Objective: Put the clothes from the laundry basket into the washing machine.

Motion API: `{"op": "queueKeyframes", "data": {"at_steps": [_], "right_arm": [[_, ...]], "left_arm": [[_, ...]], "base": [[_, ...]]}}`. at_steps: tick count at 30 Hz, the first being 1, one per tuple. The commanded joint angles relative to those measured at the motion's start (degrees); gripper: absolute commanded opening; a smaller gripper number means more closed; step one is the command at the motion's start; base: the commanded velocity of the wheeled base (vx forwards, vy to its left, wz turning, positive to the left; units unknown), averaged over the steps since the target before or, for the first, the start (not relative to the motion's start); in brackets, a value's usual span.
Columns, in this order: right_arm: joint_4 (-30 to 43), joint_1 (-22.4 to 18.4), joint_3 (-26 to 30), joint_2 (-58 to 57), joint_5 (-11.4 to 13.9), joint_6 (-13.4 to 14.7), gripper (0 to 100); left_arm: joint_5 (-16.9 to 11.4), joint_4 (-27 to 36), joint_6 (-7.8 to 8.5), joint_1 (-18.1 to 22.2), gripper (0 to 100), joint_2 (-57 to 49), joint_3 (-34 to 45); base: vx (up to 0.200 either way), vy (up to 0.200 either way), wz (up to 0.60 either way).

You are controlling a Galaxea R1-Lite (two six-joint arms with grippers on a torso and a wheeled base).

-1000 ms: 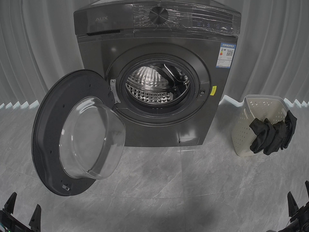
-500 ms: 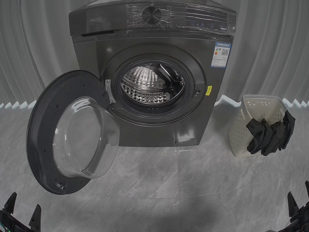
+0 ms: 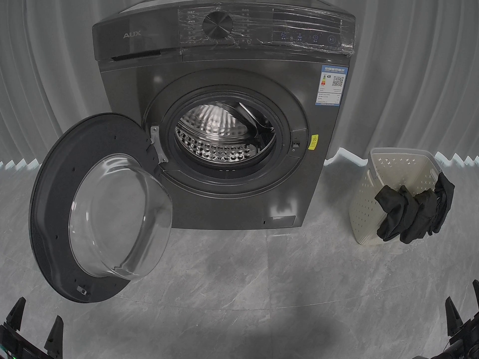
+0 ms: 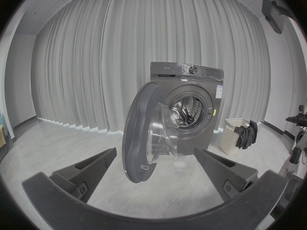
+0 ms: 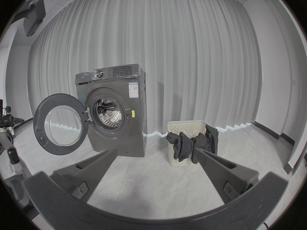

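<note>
A dark grey washing machine [image 3: 219, 105] stands ahead with its round door [image 3: 95, 210] swung open to the left and the steel drum [image 3: 219, 135] bare. To its right a cream perforated laundry basket [image 3: 394, 175] sits on the floor with black clothes [image 3: 414, 210] draped over its front rim. The machine [image 4: 188, 106] [image 5: 112, 109], the basket [image 4: 232, 134] [image 5: 187, 128] and the black clothes [image 4: 246, 134] [image 5: 192, 144] also appear in both wrist views. My left gripper [image 3: 35, 325] [image 4: 155, 163] is open, low at the front left. My right gripper [image 3: 464, 310] [image 5: 155, 163] is open, low at the front right, well short of the basket.
Pale pleated curtains [image 3: 414, 76] hang behind the machine. The grey tiled floor [image 3: 279, 285] stretches between me and the machine. The open door juts out over the floor on the left.
The whole head view has shifted left, so the camera has turned rightward. Neither gripper has changed.
</note>
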Motion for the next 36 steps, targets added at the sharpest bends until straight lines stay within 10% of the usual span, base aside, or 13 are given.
{"op": "queueKeyframes", "data": {"at_steps": [1,36], "right_arm": [[-0.1,0.0,1.0,-0.7,0.0,0.0,100],[-0.1,0.0,1.0,-0.7,0.0,0.0,100]], "left_arm": [[0.1,0.0,0.11,0.0,100,-1.0,0.9],[0.1,0.0,-0.06,0.0,100,-1.0,0.9]], "base": [[0.0,-0.2,0.0],[0.069,-0.046,0.0]]}}
